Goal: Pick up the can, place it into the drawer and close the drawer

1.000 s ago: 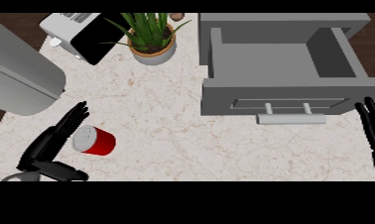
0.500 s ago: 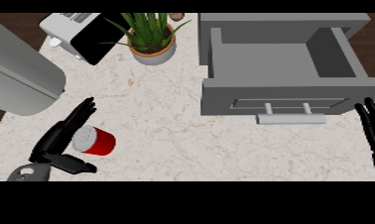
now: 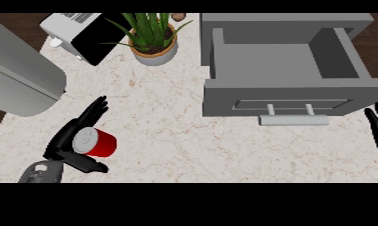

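The red can [image 3: 102,143] with a grey top lies on the marble counter at the lower left. My left hand [image 3: 65,139] brackets it: the fairly straight fingers [image 3: 93,112] run along its left side and the thumb [image 3: 83,163] reaches under its lower side. The can rests on the counter. At the upper right the grey drawer [image 3: 280,99] stands pulled open, nothing visible inside, its bar handle [image 3: 294,114] facing me. Only a sliver of my right hand [image 3: 371,125] shows at the right edge, fingers up, resting beside the drawer front.
A potted plant [image 3: 153,40] stands at the back, left of the drawer. A white toaster with a black panel [image 3: 81,37] is at the back left. A large grey rounded appliance [image 3: 22,77] fills the left edge. Bare counter [image 3: 184,140] lies between can and drawer.
My left hand has slid right and closed in on the can, so the can now sits between the fingers and the thumb. The can and the drawer have not moved; the right hand has shifted right, further out of view.
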Robot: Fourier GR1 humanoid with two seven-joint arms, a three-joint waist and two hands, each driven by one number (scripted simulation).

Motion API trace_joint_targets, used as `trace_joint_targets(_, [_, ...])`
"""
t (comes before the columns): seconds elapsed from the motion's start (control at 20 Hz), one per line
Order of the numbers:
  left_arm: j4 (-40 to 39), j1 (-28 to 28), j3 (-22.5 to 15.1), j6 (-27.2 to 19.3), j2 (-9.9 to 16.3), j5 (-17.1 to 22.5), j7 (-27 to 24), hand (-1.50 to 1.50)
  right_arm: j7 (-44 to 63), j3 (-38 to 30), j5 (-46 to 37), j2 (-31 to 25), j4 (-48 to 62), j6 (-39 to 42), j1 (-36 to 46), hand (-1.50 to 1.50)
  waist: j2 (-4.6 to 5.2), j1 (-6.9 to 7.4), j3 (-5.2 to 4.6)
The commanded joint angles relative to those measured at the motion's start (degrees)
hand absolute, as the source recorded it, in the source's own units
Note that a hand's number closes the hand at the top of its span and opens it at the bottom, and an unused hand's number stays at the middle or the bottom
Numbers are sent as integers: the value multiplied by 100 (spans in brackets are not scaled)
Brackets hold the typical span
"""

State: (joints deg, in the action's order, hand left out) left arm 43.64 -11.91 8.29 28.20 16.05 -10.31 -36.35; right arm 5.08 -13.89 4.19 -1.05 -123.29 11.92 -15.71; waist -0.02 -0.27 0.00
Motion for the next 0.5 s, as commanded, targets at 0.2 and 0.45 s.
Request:
trace_joint_targets(0.2, [-156, -73, -186, 112, -60, -114, -378, -150, 285, 541, -268, 102, -235, -323, 111, -150, 3, 0, -2])
trace_joint_targets(0.45, [347, -128, -309, 165, -390, 105, 147, 150, 75, -196, 223, -103, 174, 110, 201, -150, 1, 10, 0])
